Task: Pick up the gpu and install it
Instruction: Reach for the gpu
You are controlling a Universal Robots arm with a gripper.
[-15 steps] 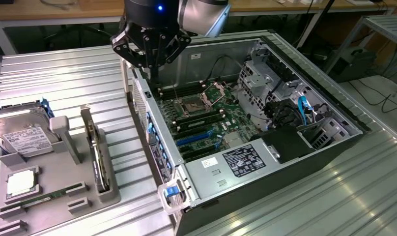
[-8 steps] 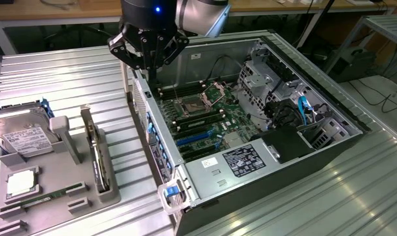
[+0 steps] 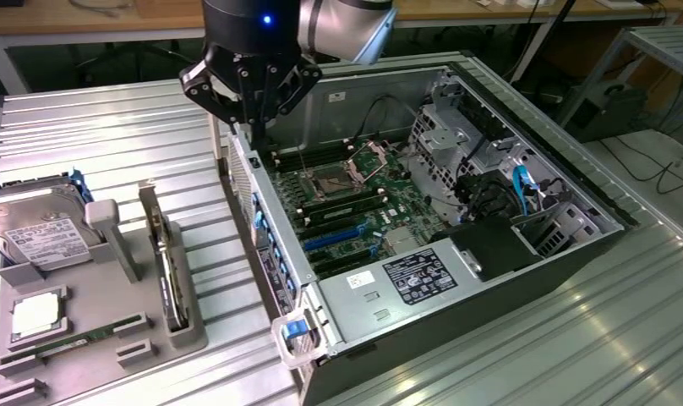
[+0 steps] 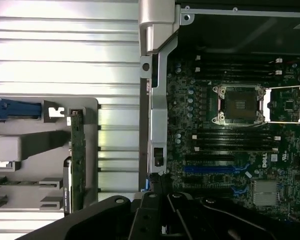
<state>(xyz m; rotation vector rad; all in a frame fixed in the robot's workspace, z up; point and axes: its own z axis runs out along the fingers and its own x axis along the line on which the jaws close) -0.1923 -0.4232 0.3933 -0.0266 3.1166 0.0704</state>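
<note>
**A:** Where's the slim dark gpu card (image 3: pixel 166 254) with its silvery edge?

**B:** It stands on edge in the grey slotted holder (image 3: pixel 125 245) on the ribbed metal table (image 3: pixel 94 127). That puts it on the exterior view's left, next to the silver hard drive with the white label (image 3: pixel 40 241). Nothing is touching it, so the pick-up isn't done yet.

**A:** And the black claw (image 3: pixel 254 132)?

**B:** Its fingers are pressed together and hold nothing. It hangs over the left wall of the open black computer case (image 3: pixel 455 347), at the far end, well apart from the card.

**A:** So how would you do the pick well?

**B:** I'd say the fingers need to spread before they get anywhere near the card. They should line up across its thin top edge, not along it. A grip near the middle of its length should stop it swinging, and I'd avoid squeezing the fan face. Because the holder grips the card closely, a straight upward pull looks safest, since a tilt could jam it. The blue slots (image 3: pixel 332 239) on the green motherboard (image 3: pixel 358 199) look unobstructed.
</note>
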